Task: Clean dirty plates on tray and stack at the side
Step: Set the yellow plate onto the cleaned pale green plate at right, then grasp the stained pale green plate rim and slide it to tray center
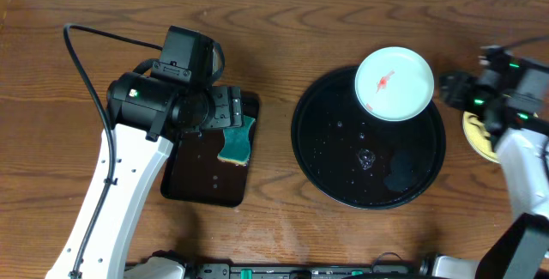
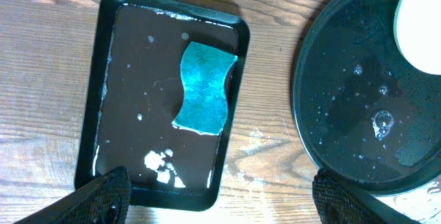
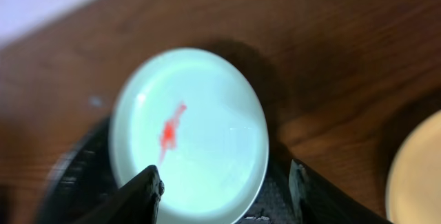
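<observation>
left gripper: fingers spread wide, holding nothing, hanging above the near end of a small rectangular tray. overhead view puts this gripper over the tray's upper right part.

sponge: teal, wavy-edged, lying flat inside the rectangular tray toward its right side, clear of both fingers. white glints of light show on the wet tray floor near its lower end.

right gripper: fingers spread apart, above and just right of the edge of the mint plate. neither finger touches the plate yet. from overhead, this gripper stands just beside the plate's right edge.

mint plate: pale mint-white, round, a red streak in the middle. it rests at the upper right of the round tray, overlapping the rim.

round tray: black, raised rim, wet with scattered droplets, on the right half of the table. its left edge lies near the rectangular tray, apart from it.

yellow plate: pale yellow, on the bare wood just right of the round tray, partly hidden under the right arm. right wrist view catches only its edge at lower right.

table: dark brown wood grain.
</observation>
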`<state>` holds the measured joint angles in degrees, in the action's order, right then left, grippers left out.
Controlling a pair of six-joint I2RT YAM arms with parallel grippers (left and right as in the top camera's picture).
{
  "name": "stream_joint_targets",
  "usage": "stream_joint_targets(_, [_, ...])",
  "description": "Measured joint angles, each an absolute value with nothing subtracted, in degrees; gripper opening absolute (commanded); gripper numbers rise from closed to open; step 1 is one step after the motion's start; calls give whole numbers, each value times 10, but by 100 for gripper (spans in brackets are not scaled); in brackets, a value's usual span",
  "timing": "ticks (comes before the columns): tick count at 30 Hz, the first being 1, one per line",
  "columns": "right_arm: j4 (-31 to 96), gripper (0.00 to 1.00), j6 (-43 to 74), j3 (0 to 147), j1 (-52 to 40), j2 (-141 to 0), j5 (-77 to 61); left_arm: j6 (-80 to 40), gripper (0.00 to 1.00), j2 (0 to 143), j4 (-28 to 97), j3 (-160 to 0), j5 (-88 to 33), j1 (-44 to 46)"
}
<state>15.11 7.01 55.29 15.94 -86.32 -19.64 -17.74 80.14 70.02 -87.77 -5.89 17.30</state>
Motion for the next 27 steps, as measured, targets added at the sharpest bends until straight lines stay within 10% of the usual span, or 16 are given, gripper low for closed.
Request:
stream_joint_targets(8, [49, 53, -4, 553, 96, -971, -63, -177, 85, 801, 700, -878, -59, 173])
stream_joint_targets(17, [0, 1, -25, 553, 96, -1058, -46, -177, 85, 801, 700, -878, -59, 173])
stream_joint_targets(27, [75, 1, -3, 554, 96, -1028, -64, -177, 85, 801, 700, -878, -59, 173])
